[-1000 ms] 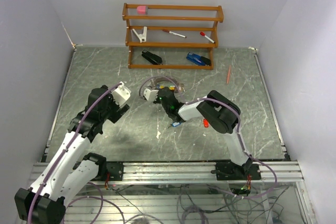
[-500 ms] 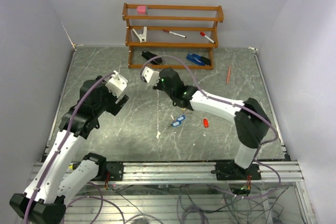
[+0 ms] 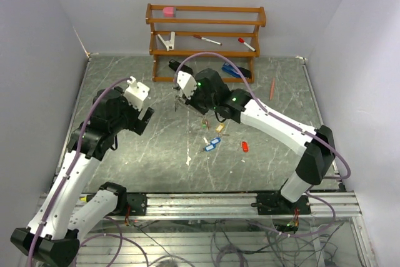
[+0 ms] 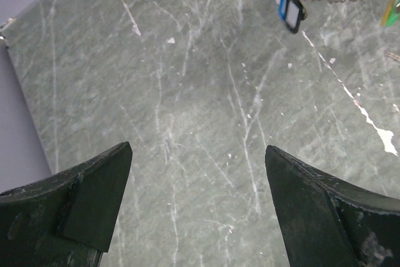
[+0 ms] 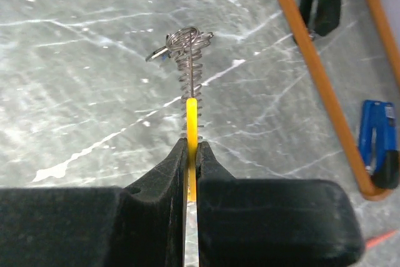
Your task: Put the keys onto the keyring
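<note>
Yellow plastic, a thin tag [image 5: 192, 114] seen edge-on, is pinched between the right jaws, which are closed tight on it just in front of the wooden rack [image 3: 206, 9]. From the tag's far end a silvery coiled wire [image 5: 189, 70] runs out to a small cluster of rings [image 5: 186, 37]. I take this for part of the keyring, though its big loop cannot be made out whole in any view, and I cannot tell whether the rings touch the surface [image 4: 200, 123]. The left wrist view catches what looks like the same coil at its top edge, with a strung blue tag [image 4: 292, 10] just beside it. The left jaws stand wide apart with nothing between them, above bare surface, to the left of the right jaws and apart from them. Three loose keys lie nearer the arms' bases, well apart from the ring: a blue one [image 3: 211, 145], a red one [image 3: 245, 147] and a beige one [image 3: 219, 128].

The hold looks to be the weak point. The jaws grip only a narrow strip of smooth plastic, so the tag could slide or swivel out under the pull of the coil, dropping everything. The coil may stretch or swing, which would make the rings a poor target for the open left jaws. Thin wire is also easy to miss or push away. Working this close to the rack, the dangling rings could catch on its lower rail
</note>
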